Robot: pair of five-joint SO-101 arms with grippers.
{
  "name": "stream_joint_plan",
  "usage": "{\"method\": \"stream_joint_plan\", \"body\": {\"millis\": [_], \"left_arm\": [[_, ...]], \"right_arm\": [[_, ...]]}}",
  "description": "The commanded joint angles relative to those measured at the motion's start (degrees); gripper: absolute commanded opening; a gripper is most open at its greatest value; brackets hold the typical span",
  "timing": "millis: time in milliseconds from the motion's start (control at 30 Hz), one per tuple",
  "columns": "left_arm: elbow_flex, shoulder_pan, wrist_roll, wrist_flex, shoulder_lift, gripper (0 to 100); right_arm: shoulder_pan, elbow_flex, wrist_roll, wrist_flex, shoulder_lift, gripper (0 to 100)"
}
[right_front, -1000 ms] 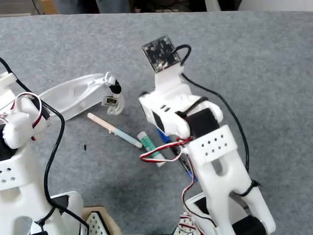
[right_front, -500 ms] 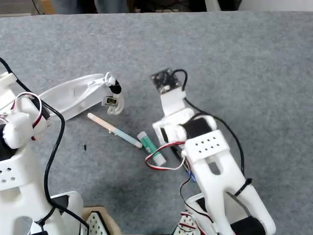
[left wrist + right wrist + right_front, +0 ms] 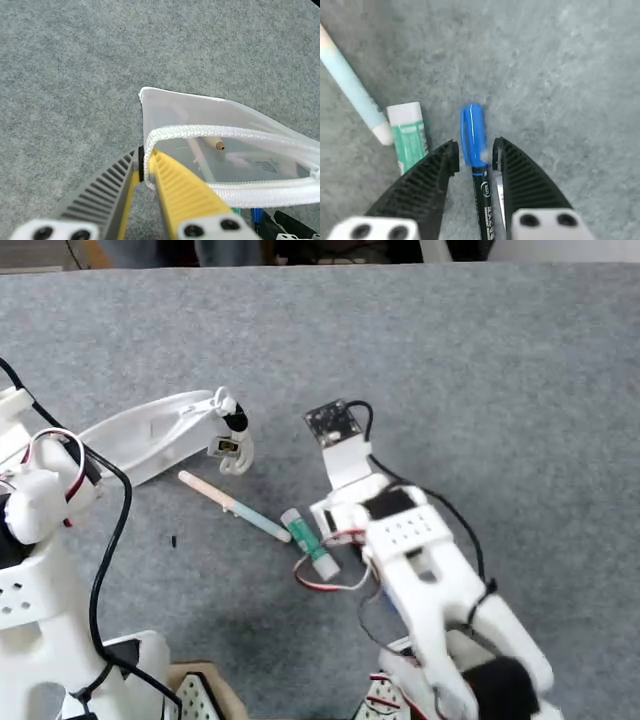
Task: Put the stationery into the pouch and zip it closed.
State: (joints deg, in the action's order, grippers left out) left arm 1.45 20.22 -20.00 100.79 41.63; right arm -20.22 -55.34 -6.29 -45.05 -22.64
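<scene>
Working over a grey carpeted bench (image 3: 540, 370). Gripping the translucent white zip pouch (image 3: 235, 155) at the corner of its open mouth, left jaws closed on the fabric (a tan tip showing through the wall). Leaving the long peach-and-pale-blue pen (image 3: 235, 506) flat on the bench, between pouch and right arm. Straddling the blue capped marker (image 3: 472, 132) with the right jaws, parted, one on each side. Leaving the green-and-white glue stick (image 3: 409, 140) flat just beside that marker, near the pen's blue end.

Grey felt table (image 3: 520, 360) w/ pouch (image 3: 150, 435), pastel pen (image 3: 230, 502), green glue stick (image 3: 308, 540) & blue marker (image 3: 472, 135).
</scene>
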Motion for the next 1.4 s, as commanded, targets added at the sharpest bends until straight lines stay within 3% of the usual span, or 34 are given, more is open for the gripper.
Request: {"method": "stream_joint_plan", "body": {"millis": [0,533,667,1367], "left_arm": [[-2.2,1.0,-0.3,-0.2,1.0,3],[-2.3,0.9,-0.3,-0.2,0.9,3],[-2.3,0.9,-0.3,-0.2,0.9,3],[-2.5,0.9,-0.3,-0.2,0.9,3]], "right_arm": [[0.4,5.5,-0.1,1.1,5.2,12.7],[0.5,15.4,-0.1,1.1,18.8,12.6],[0.5,17.6,-0.4,1.1,21.8,7.4],[0.6,19.9,-0.5,1.1,22.2,5.3]]}}
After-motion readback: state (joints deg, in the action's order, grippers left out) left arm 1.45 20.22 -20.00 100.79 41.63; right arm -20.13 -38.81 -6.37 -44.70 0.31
